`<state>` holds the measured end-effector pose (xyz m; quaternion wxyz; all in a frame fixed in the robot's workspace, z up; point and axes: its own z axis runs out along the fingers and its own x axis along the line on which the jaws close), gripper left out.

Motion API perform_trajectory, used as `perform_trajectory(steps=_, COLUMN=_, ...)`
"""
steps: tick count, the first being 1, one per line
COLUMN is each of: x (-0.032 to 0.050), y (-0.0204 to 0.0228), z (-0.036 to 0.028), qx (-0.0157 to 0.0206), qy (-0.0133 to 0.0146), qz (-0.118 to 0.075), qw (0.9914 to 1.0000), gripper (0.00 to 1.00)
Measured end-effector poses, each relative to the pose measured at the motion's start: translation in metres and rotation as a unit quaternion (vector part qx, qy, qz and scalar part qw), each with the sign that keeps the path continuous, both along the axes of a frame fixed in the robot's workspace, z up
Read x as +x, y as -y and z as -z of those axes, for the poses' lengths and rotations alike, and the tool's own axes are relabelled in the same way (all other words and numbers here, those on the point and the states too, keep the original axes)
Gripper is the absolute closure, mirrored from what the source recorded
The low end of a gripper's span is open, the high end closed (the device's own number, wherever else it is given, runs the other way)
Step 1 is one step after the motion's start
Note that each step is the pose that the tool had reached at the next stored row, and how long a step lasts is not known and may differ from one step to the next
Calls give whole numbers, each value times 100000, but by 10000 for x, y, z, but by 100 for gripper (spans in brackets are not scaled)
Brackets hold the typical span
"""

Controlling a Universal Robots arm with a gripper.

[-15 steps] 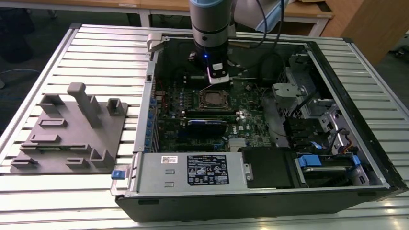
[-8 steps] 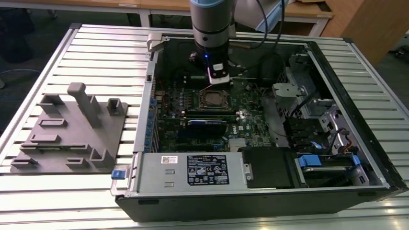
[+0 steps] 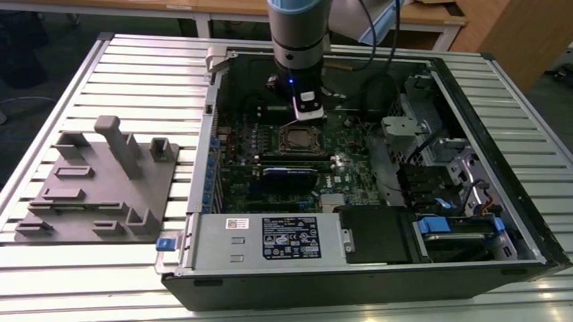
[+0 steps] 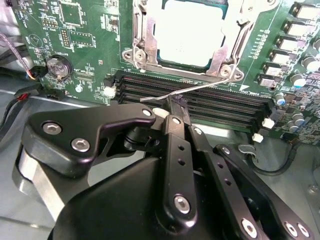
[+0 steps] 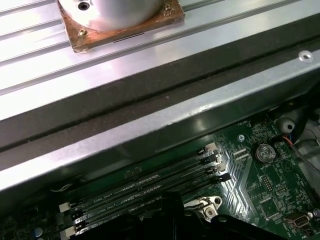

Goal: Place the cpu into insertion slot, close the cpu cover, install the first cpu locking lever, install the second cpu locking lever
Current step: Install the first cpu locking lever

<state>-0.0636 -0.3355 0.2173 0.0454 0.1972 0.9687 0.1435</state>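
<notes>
In the second wrist view the cpu (image 4: pixel 192 32) shows its silver-grey top inside the insertion slot (image 4: pixel 227 67) on the green board. The cpu cover (image 4: pixel 144 35) lies flat around it as a metal frame. A thin wire locking lever (image 4: pixel 210 86) sticks out from the socket corner over the long black memory slots. My gripper (image 4: pixel 176 102) has its black fingers (image 4: pixel 176 150) closed together on that wire. In the exterior view the gripper (image 3: pixel 306 113) hangs just behind the socket (image 3: pixel 300 139) inside the open computer case.
Long memory slots (image 4: pixel 215 102) lie under the fingertips, with a coin battery (image 4: pixel 56 67) beside them. The case wall (image 5: pixel 150 125) runs close behind. A blue-labelled card (image 3: pixel 288 173), drive cages (image 3: pixel 447 174) and a power supply (image 3: pixel 268 238) fill the case. A grey fixture block (image 3: pixel 98 181) sits at the exterior view's left.
</notes>
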Motion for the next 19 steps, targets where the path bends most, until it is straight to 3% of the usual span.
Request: perform_trajectory(steps=19, x=45, y=16, z=70, qx=18, qy=12, qz=0, qw=100000, gripper=89)
